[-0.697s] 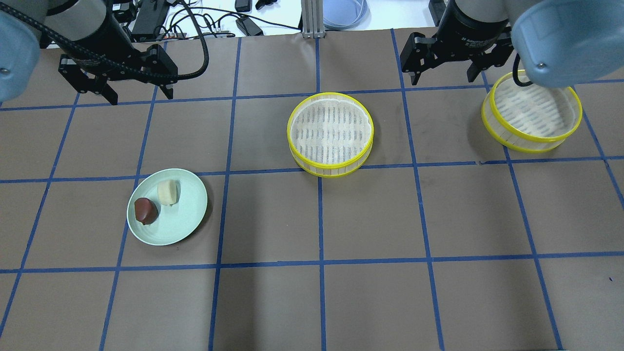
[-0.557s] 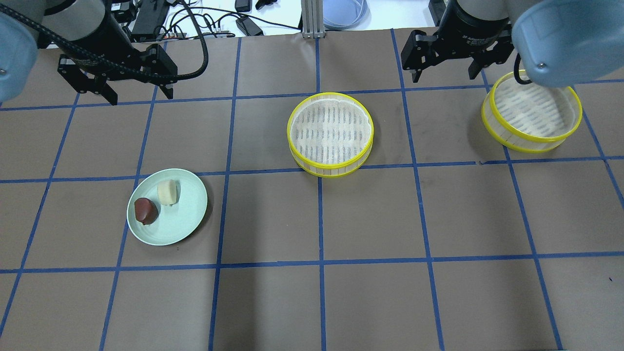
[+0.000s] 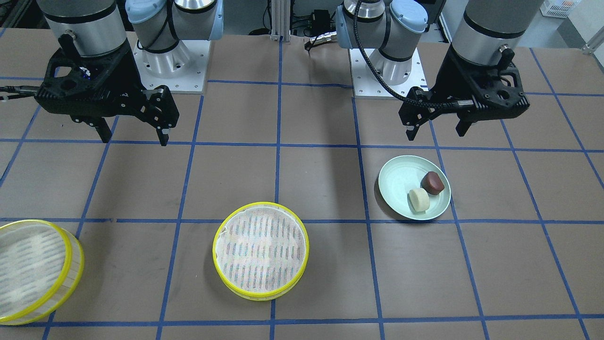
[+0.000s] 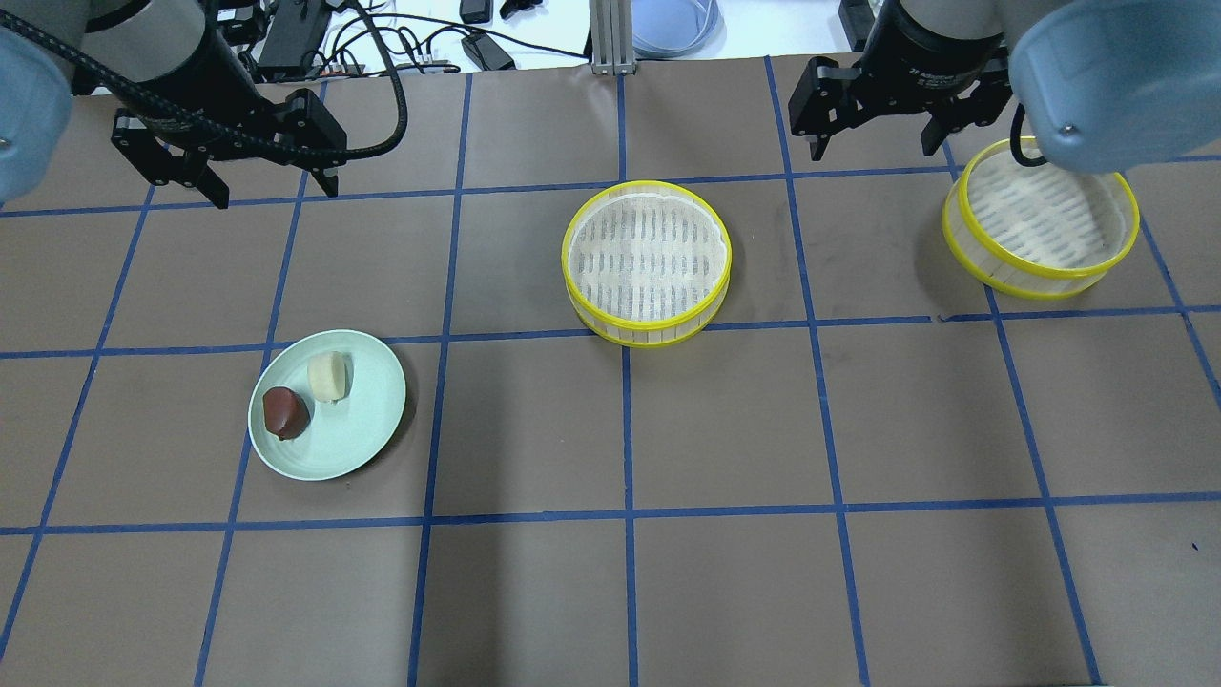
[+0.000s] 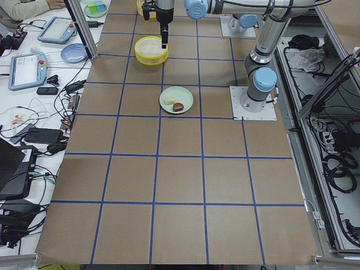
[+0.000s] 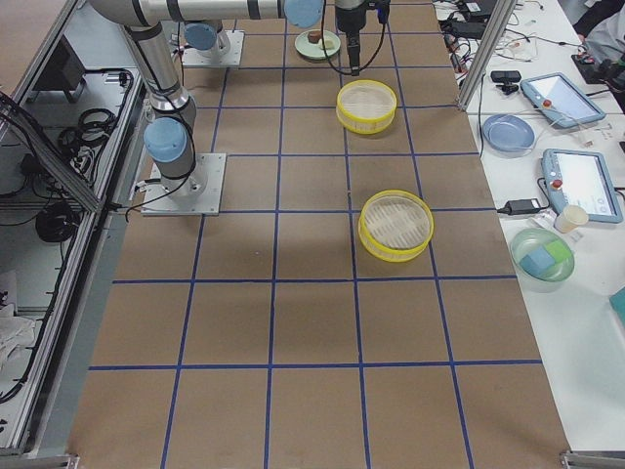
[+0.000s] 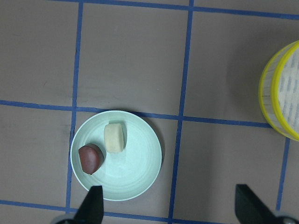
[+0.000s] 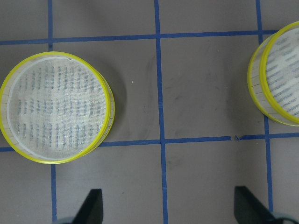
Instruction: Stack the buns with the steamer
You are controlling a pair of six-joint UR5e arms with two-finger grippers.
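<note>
A cream-white bun [image 4: 328, 376] and a dark reddish-brown bun [image 4: 284, 412] lie side by side on a mint-green plate [image 4: 367, 429] at the left. One yellow-rimmed steamer tray [image 4: 647, 262] stands at the table's middle. A second steamer tray [image 4: 1040, 224] stands at the far right. Both trays are empty. My left gripper [image 4: 277, 191] hangs open and empty above the table, behind the plate. The left wrist view shows both buns [image 7: 114, 137] below it. My right gripper [image 4: 873, 151] is open and empty, between the two trays and behind them.
Brown paper with a blue tape grid covers the table. An aluminium post [image 4: 610, 38], cables and a blue dish [image 4: 672, 24] sit past the far edge. The two arm bases [image 3: 170, 61] stand on the robot's side of the table.
My right gripper has barely moved. The left gripper, buns and trays have barely moved.
</note>
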